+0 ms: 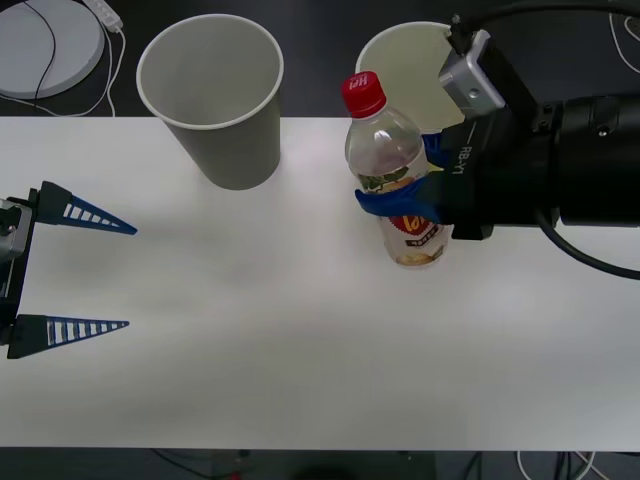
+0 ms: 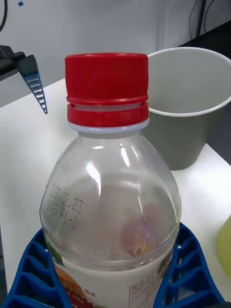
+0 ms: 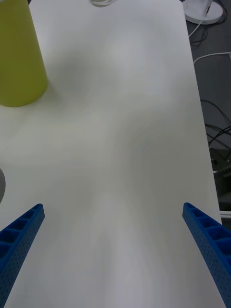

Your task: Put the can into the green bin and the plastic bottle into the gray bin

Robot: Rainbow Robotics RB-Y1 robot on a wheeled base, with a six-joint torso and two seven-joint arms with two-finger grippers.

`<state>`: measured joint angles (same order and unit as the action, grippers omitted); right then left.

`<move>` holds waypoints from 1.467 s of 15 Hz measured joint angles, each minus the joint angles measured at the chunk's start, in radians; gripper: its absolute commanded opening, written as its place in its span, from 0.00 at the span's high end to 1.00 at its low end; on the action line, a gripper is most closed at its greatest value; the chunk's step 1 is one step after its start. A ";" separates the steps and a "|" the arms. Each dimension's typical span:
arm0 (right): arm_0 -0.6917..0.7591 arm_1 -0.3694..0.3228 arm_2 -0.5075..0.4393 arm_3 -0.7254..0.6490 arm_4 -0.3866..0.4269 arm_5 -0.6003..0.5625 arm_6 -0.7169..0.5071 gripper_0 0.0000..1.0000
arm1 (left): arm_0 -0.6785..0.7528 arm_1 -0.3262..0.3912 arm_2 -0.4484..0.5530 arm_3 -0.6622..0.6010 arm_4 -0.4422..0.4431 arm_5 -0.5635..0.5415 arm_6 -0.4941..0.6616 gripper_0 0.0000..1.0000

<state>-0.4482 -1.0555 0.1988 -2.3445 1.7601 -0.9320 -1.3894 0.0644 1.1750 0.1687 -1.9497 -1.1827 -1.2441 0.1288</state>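
My right gripper [image 1: 400,180] is shut on the plastic bottle [image 1: 390,160], a clear one with a red cap and a red-and-yellow label, held upright right of the table's centre. In the right wrist view the bottle [image 2: 110,202] stands between the blue fingers [image 2: 187,269]. The gray bin [image 1: 230,150] stands at the back, left of the bottle, and appears beyond it as the gray bin [image 2: 187,134]. Behind my right arm is the green bin [image 1: 400,50], partly hidden. My left gripper [image 1: 130,277] hangs open at the table's left edge, facing right across the bare table. The can is out of view.
The white table [image 1: 300,350] is bare between the two grippers and toward its front edge. A round white disc [image 1: 45,45] with a cable lies off the table's back left corner. More cables [image 1: 620,30] run behind my right arm.
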 measured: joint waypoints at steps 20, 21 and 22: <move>-0.676 0.189 0.231 0.461 -0.075 -0.334 -0.002 1.00 | 0.000 0.000 0.000 0.000 0.000 0.000 0.000 0.00; -0.706 0.193 0.251 0.487 -0.078 -0.335 -0.002 1.00 | 0.000 0.000 0.000 0.000 0.000 0.000 0.000 0.00; -0.737 0.198 0.275 0.514 -0.080 -0.336 -0.002 1.00 | 0.000 0.000 0.000 0.000 0.000 0.000 0.000 0.00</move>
<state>-1.1856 -0.8578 0.4741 -1.8300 1.6797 -1.2676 -1.3912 0.0644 1.1750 0.1687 -1.9497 -1.1827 -1.2441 0.1288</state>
